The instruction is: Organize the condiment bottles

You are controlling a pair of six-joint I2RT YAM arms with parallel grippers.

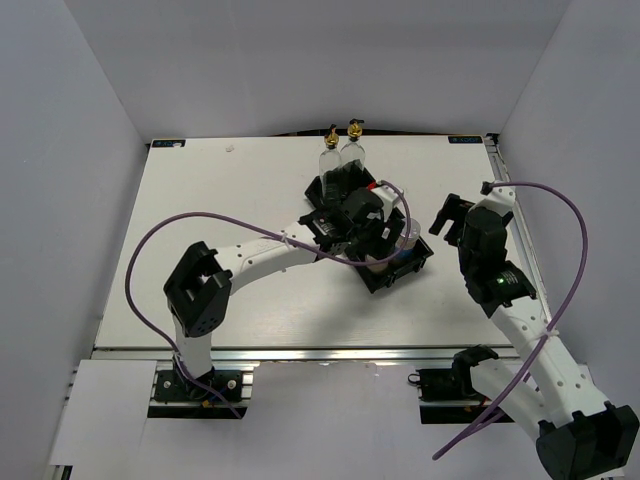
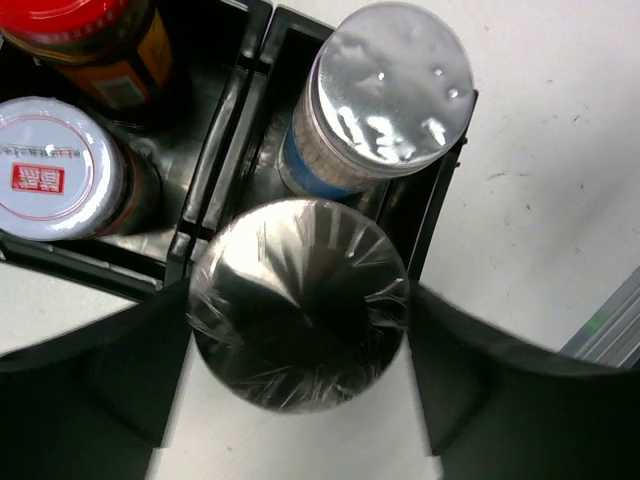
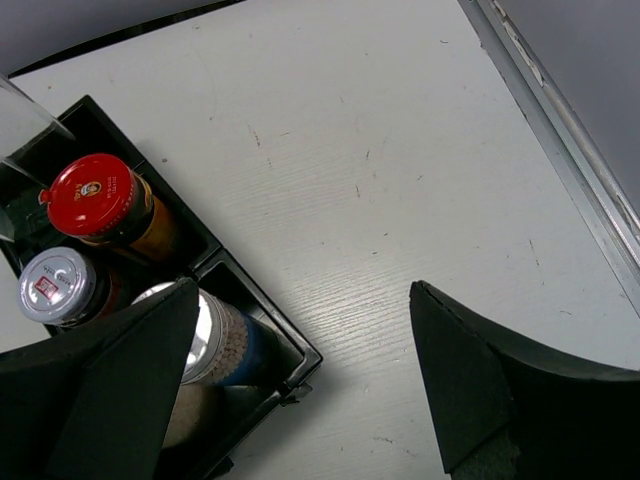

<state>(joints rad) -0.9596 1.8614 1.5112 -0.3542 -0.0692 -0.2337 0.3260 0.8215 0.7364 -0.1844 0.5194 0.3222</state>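
My left gripper [image 2: 298, 335] is open around a silver-capped shaker [image 2: 298, 300], a finger at each side of its cap, at the near end of the black tray's [image 2: 225, 130] right compartment. Right behind it in that compartment stands the blue-labelled shaker [image 2: 385, 90]. The red-lidded dark jar [image 2: 80, 25] and a silver-capped jar [image 2: 55, 165] stand in the neighbouring compartment. Two clear glass bottles with gold spouts [image 1: 330, 152] [image 1: 354, 145] stand in the back part of the tray [image 1: 418, 262]. My right gripper [image 3: 300, 380] is open and empty over bare table right of the tray.
The table's right edge with its metal rail [image 3: 560, 130] runs close to my right gripper. The left arm [image 1: 260, 255] reaches across the middle of the table to the tray. A purple cable [image 1: 200, 220] loops over the table's left part.
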